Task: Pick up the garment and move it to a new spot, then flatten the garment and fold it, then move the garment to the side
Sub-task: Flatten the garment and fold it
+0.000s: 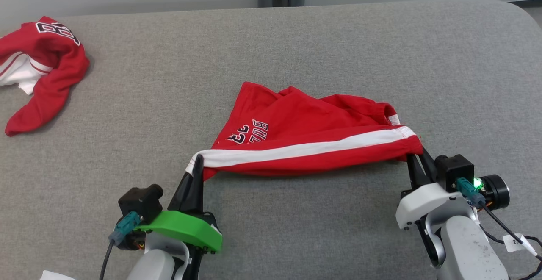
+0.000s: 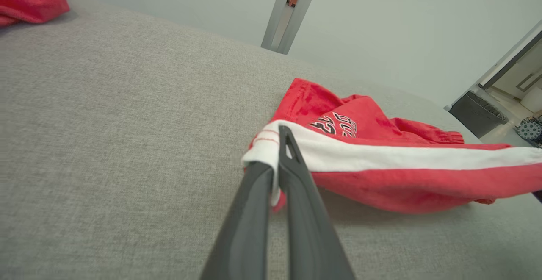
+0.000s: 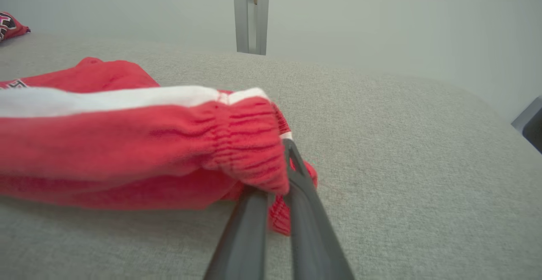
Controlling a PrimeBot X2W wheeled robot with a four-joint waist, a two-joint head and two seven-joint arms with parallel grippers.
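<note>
Worktop [image 1: 296, 47]: a grey, cloth-covered surface with a rounded far right corner, running back to a pale wall.
Red shorts [image 1: 305, 123]: near the middle of the worktop, a little toward the robot. They are stretched sideways between the two tools. The near edge is raised off the surface with a shadow under it, and the far part is bunched and resting on the grey cloth.
Red jersey [image 1: 46, 68]: crumpled at the far left of the worktop, well apart from the shorts.
Left tool [image 1: 197, 161]: closed tight, with the left end of the shorts pinched between its fingers, just where the white stripe [image 1: 305, 148] ends.
Right tool [image 1: 417, 155]: closed, with only a sliver between the fingers, gripping the gathered elastic band at the right end of the shorts.
White stripe: runs taut along the near side of the shorts, from one tool to the other.
Print [image 1: 247, 131]: black-and-white letters and numerals on the left half of the shorts, turned sideways in the head view.
</note>
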